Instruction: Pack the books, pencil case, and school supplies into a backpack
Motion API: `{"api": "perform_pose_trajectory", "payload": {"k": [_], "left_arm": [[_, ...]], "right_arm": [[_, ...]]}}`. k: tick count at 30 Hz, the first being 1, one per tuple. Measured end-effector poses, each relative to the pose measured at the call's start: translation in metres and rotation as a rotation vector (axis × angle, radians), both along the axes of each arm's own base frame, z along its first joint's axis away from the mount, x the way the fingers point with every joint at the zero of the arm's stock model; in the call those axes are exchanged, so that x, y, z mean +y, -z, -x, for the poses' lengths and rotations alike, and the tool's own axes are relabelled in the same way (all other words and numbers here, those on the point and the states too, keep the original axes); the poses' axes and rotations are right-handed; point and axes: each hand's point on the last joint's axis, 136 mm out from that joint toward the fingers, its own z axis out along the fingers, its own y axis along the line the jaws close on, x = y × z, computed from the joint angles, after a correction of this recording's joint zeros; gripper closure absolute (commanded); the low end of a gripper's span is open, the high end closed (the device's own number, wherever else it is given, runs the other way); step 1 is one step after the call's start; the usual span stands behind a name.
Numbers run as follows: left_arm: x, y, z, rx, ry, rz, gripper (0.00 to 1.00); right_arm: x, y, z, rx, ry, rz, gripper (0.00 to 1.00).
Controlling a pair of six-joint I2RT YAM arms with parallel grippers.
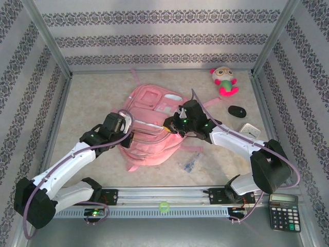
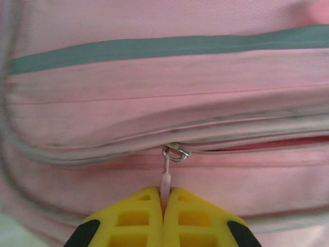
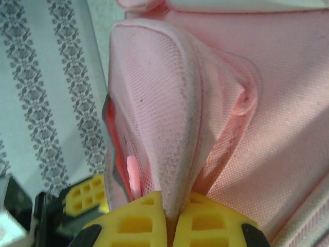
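The pink backpack (image 1: 149,103) is lying flat in the middle of the counter (image 1: 92,98). My left jaws are clenching its small pink zipper pull (image 2: 165,181) on its left side, while my right jaws are pinching a raised fold of its pink mesh fabric (image 3: 164,118) on its right side. A clear packet (image 1: 189,165) is lying near the backpack's near right corner, and a plush toy (image 1: 224,81) is sitting well apart, far right.
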Motion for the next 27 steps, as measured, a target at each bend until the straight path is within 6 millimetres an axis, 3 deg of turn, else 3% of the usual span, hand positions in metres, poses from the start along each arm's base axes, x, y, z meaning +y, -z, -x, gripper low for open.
{"api": "perform_pose_trajectory", "payload": {"k": [7, 8, 9, 11, 13, 17, 21, 23, 27], "left_arm": [[0.05, 0.003, -0.041, 0.001, -0.178, -0.06, 1.0], [0.051, 0.003, -0.043, 0.002, -0.177, -0.066, 0.96], [0.051, 0.004, -0.044, 0.002, -0.166, -0.07, 0.85], [0.049, 0.003, -0.043, -0.003, -0.117, -0.069, 0.53], [0.042, -0.003, -0.039, -0.023, -0.034, -0.044, 0.4], [0.017, -0.038, -0.021, -0.167, 0.206, 0.021, 0.29], [0.002, -0.071, -0.004, -0.359, 0.41, 0.007, 0.25], [-0.003, -0.071, -0.001, -0.403, 0.495, -0.033, 0.24], [-0.009, -0.049, -0.011, -0.386, 0.609, -0.122, 0.23]], "right_arm": [[-0.01, -0.008, 0.008, 0.01, -0.138, -0.052, 1.0], [-0.012, -0.009, 0.008, 0.013, -0.155, -0.058, 1.0], [-0.013, -0.009, 0.007, 0.015, -0.171, -0.063, 1.0], [-0.013, -0.009, 0.004, 0.022, -0.197, -0.072, 1.0], [-0.009, -0.01, 0.0, 0.036, -0.227, -0.081, 1.0], [0.003, -0.014, -0.015, 0.033, -0.275, -0.096, 1.0], [0.016, -0.014, -0.023, 0.025, -0.327, -0.101, 1.0], [0.019, -0.014, -0.024, 0.022, -0.354, -0.103, 1.0], [0.021, -0.014, -0.022, 0.016, -0.402, -0.099, 1.0]]}}
